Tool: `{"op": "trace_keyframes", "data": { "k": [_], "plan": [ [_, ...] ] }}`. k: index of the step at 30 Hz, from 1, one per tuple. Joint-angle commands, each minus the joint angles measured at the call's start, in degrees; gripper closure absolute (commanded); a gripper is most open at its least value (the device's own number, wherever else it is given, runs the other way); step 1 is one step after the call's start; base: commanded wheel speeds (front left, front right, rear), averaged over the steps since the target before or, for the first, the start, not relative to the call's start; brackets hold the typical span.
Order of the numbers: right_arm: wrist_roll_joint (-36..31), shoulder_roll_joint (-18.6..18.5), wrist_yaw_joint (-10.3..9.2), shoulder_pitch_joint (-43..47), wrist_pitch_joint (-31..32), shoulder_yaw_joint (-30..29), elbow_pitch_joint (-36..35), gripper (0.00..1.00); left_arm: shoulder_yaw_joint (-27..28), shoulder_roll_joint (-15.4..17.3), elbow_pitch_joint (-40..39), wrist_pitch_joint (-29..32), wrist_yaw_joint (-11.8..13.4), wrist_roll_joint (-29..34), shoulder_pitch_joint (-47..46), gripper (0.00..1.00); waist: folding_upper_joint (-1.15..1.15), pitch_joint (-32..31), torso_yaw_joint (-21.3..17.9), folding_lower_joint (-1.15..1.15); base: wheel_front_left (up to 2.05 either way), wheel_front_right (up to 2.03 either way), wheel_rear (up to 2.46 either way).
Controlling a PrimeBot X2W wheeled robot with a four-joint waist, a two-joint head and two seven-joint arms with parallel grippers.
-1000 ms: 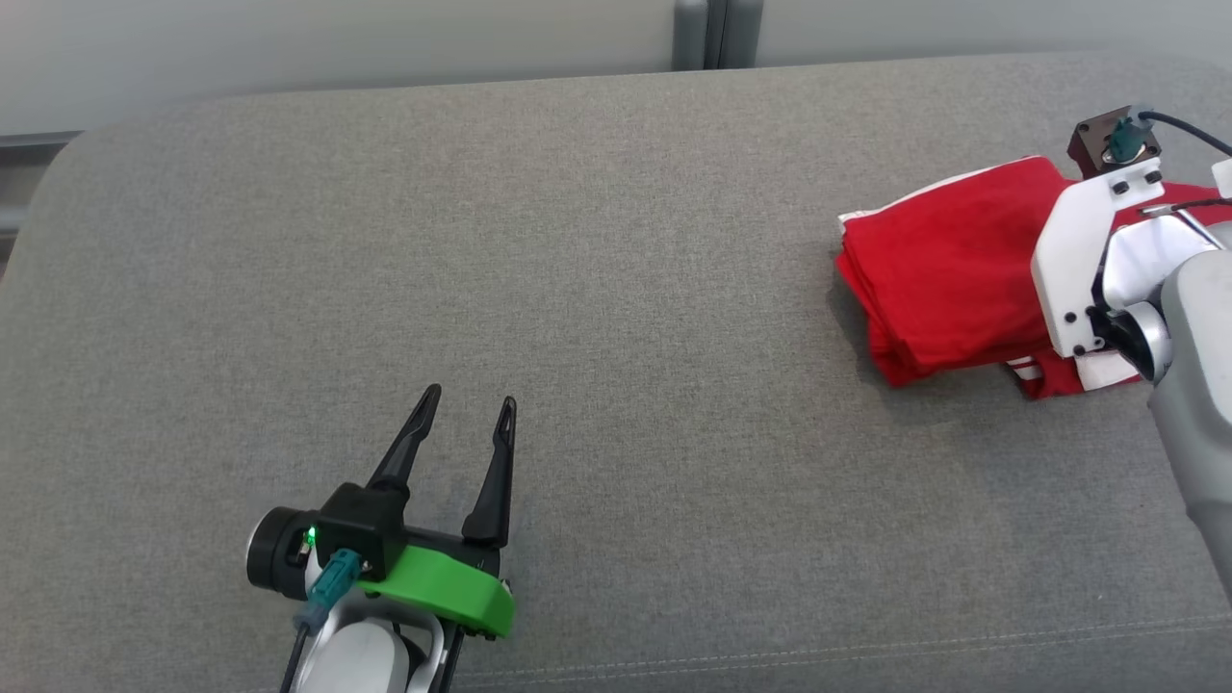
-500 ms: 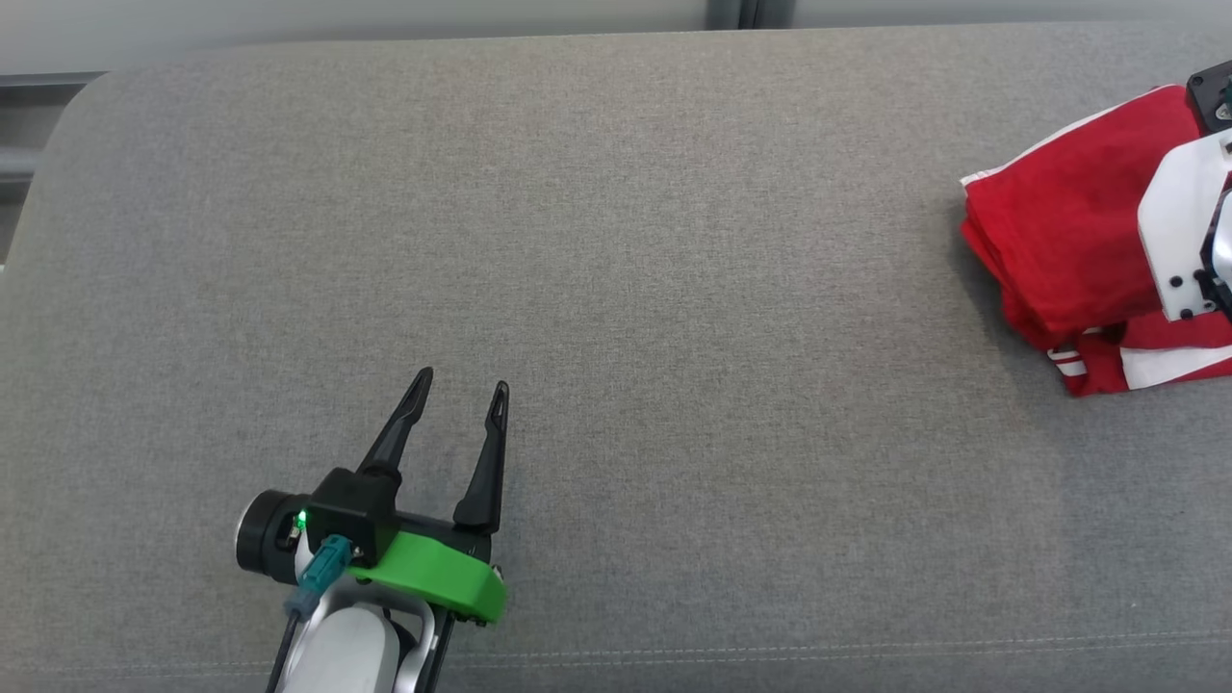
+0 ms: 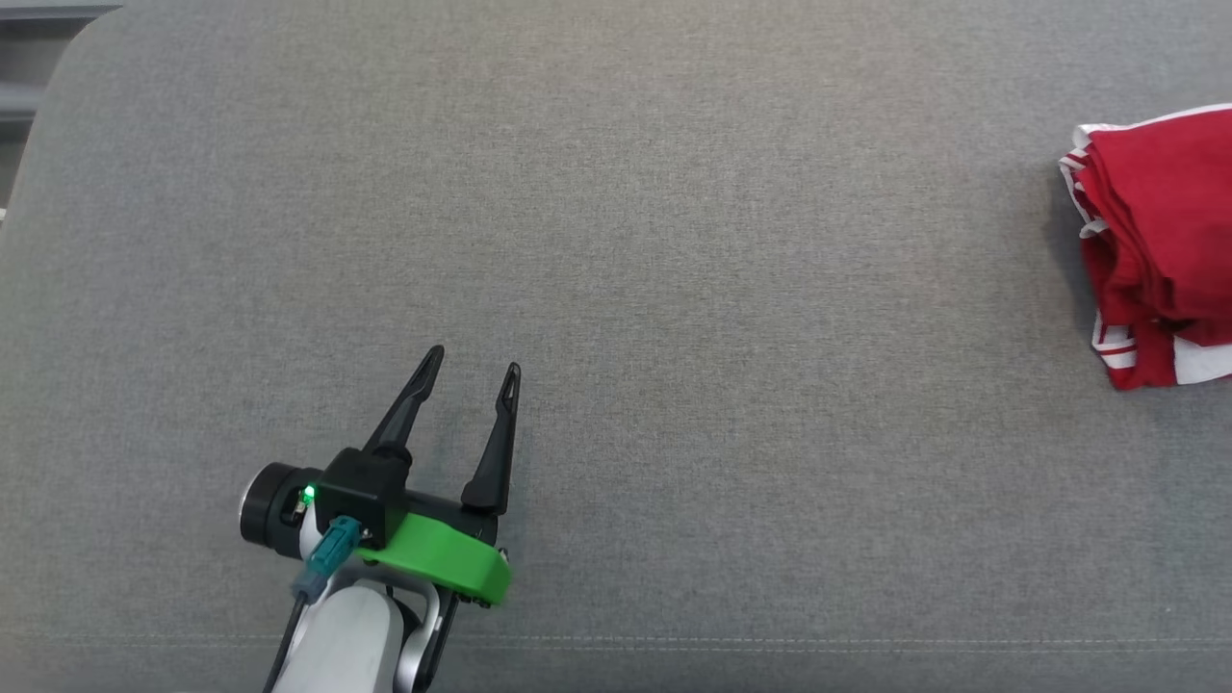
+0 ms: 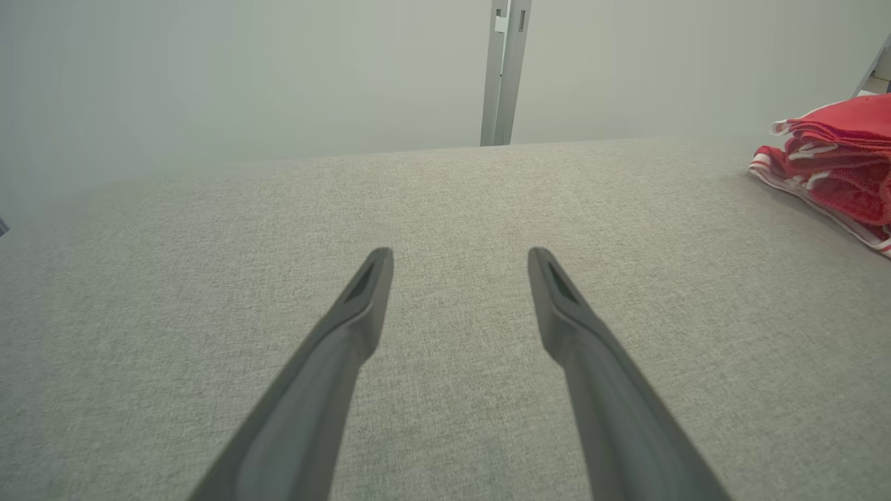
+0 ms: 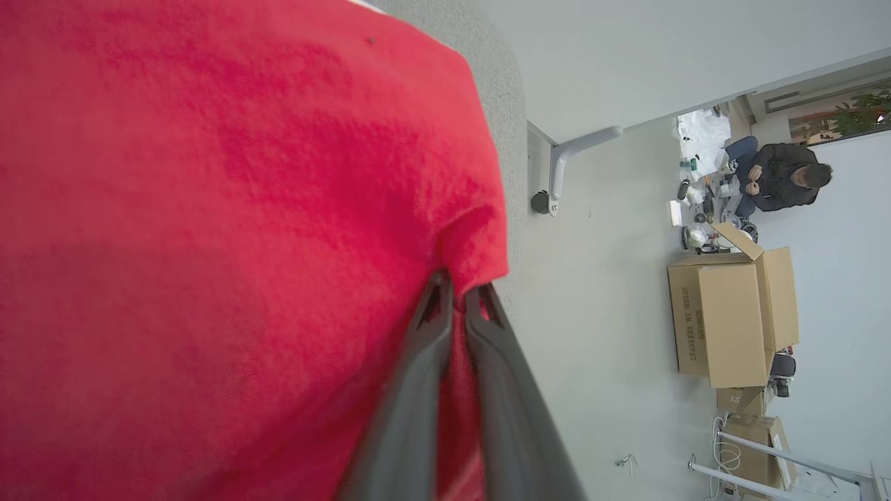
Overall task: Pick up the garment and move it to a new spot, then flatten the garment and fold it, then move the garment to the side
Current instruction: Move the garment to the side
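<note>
The left pincer (image 3: 475,360) sits low and left in the head view, above the grey fabric-covered surface (image 3: 674,241), with its two dark fingers (image 3: 493,452) pointing away from the robot. The fingers are spread wide apart and nothing is between them. A green bracket (image 3: 443,568) sits behind the fingers at the wrist, and a small green light (image 3: 308,497) glows on the black housing. In the left wrist view the left pincer (image 4: 459,254) again shows a wide gap, with only bare surface (image 4: 209,243) under and ahead of the tips, and a grey upright post (image 4: 507,69) stands against the pale wall beyond the far edge. The middle of the surface carries no load. The red garment (image 3: 1169,212) lies well apart from the left pincer, at the right edge of the head view and cut off by the frame. It is folded into several layers, with white stripe trim showing along its left and lower edges. The left wrist view shows the garment (image 4: 846,160) as a stack of folds resting on the surface at far right. In the right wrist view the right pincer (image 5: 459,284) is all but closed, gripping a puckered fold of the garment (image 5: 209,209). To its right, cardboard boxes (image 5: 731,313) stand on the floor near a seated person (image 5: 779,184).
</note>
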Motion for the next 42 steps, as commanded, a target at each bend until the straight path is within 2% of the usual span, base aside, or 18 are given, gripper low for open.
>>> {"op": "trace_keyframes", "data": {
  "k": [1, 6, 7, 8, 13, 20, 25, 33, 42],
  "plan": [
    [-0.9, -0.9, -0.11, 0.2, -0.8, -0.2, 0.7, 1.0, 0.0, 0.2, 0.0, 0.0, 0.0, 0.2, -1.1, 0.0, 0.0, 1.2, 1.3, 0.0, 0.0, 0.0, 0.0],
    [-1.7, -1.6, -0.11, 0.7, -4.2, -2.5, 4.4, 1.0, 0.0, 0.3, 0.1, 0.0, 0.2, 0.3, -1.2, 0.0, 0.0, 2.0, 2.9, 0.0, 0.0, 0.0, 0.0],
    [-1.6, -1.2, -0.11, 0.8, -5.3, -2.6, 5.1, 0.67, 0.0, 0.2, 0.1, 0.0, 0.3, 0.3, -1.1, 0.0, 0.0, 2.0, 3.1, 0.0, 0.0, 0.0, 0.0],
    [-1.5, -0.8, -0.11, 0.8, -6.2, -2.9, 5.6, 0.02, 0.1, 0.2, 0.1, 0.0, 0.4, 0.3, -1.0, 0.0, 0.0, 2.0, 3.2, 0.0, 0.0, 0.0, 0.0],
    [-1.9, 0.5, -0.12, 1.1, -8.3, -4.2, 7.9, 0.0, 0.4, 0.3, 0.0, 0.0, 0.6, 0.5, -0.2, 0.0, 0.0, 0.9, 3.2, 0.0, 0.0, 0.0, 0.0],
    [-0.2, 3.9, -0.11, 2.1, -14.4, -6.8, 4.9, 0.0, 2.2, -0.2, -1.9, 0.0, 1.3, -1.7, 1.2, 0.0, 0.0, -1.8, 2.0, 0.0, 0.0, 0.0, 0.0],
    [2.8, 8.0, -0.11, 5.2, -22.9, -7.7, 0.7, 0.0, 5.0, -0.6, -4.4, 0.0, 2.3, -3.6, 3.3, 0.0, 0.0, -4.6, 0.8, 0.0, 0.0, 0.0, 0.0],
    [9.2, 16.2, -0.1, 13.4, -35.6, -9.5, -5.3, 0.0, 6.3, -0.6, -1.0, 0.1, 2.3, -6.4, 5.7, 0.0, 0.0, -10.2, 1.3, 0.0, 0.0, 0.0, 0.0],
    [15.1, 25.5, -0.1, 24.5, -42.3, -9.6, -14.2, 0.0, 8.0, 0.8, 0.5, 1.6, 4.7, -7.1, 8.2, 0.0, 0.0, -14.6, 2.6, 0.0, 0.0, 0.0, 0.0]
  ]
}}
